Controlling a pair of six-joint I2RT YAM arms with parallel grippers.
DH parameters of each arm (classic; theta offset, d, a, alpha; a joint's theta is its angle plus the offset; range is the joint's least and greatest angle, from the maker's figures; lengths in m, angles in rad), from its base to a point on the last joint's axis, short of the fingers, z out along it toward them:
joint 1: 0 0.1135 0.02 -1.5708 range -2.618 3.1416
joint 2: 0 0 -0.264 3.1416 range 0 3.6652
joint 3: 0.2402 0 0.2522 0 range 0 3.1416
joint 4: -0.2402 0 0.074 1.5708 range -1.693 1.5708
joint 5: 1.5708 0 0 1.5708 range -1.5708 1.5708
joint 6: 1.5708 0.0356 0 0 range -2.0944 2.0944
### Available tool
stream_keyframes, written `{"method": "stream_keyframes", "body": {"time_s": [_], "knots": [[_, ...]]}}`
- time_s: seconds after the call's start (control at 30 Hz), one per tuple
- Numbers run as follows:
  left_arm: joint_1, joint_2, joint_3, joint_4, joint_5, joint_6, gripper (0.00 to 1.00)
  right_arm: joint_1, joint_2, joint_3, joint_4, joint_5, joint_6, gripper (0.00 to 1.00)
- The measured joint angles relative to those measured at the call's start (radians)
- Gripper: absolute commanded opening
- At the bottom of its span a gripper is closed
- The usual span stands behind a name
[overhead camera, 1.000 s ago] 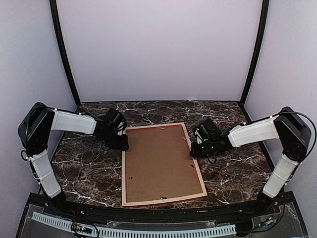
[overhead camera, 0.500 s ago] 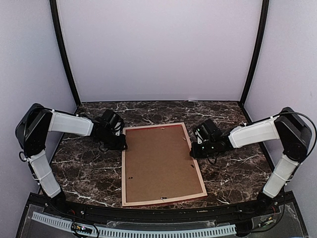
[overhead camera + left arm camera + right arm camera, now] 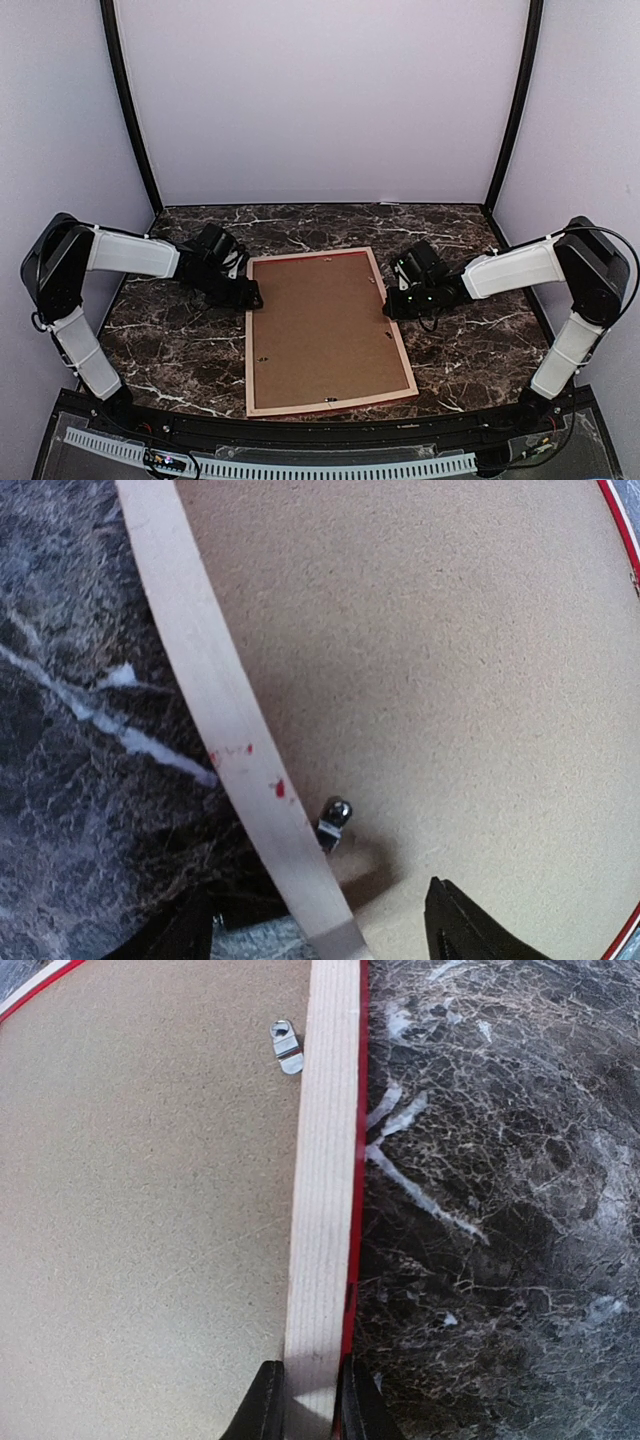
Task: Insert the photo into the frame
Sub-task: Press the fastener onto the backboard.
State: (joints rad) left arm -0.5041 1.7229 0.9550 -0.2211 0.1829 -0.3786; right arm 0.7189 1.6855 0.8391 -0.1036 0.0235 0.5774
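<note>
frame (image 3: pixel 401 348) face-down on desk (image 3: pixel 170 340), brown backing board (image 3: pixel 320 330) seated inside | photo: unseen, likely beneath board | left tool (image 3: pixel 320 935) wide, straddling left rail by metal tab (image 3: pixel 333 815) | right tool (image 3: pixel 310 1405) narrow, pinching right rail | remaining: probably securing tabs, flipping frame

Left arm (image 3: pixel 130 255): white-and-black shoulder and elbow now swung further out to the left and lower over dark veined marble tabletop (image 3: pixel 170 345). Left gripper (image 3: pixel 243 293) shifted slightly nearer along left rail of thin red-and-pale-wood picture frame (image 3: pixel 249 350); jaws now spread, straddling that rail.
</note>
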Motion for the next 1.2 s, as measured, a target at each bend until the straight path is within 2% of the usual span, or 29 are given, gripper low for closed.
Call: {"method": "stream_keyframes", "body": {"time_s": [0.23, 0.53, 0.83, 1.2], "knots": [[-0.053, -0.109, -0.097, -0.024, -0.002, -0.009, 0.82, 0.000, 0.000, 0.000, 0.000, 0.003, 0.015, 0.08], [-0.226, -0.311, -0.205, -0.078, -0.037, -0.071, 0.87, -0.006, 0.002, 0.006, -0.008, 0.003, 0.026, 0.07], [-0.362, -0.292, -0.206, -0.141, -0.141, -0.097, 0.86, -0.006, 0.005, 0.017, -0.025, 0.002, 0.024, 0.07], [-0.397, -0.243, -0.204, -0.193, -0.222, -0.104, 0.79, -0.006, 0.010, 0.027, -0.039, 0.002, 0.022, 0.07]]}}
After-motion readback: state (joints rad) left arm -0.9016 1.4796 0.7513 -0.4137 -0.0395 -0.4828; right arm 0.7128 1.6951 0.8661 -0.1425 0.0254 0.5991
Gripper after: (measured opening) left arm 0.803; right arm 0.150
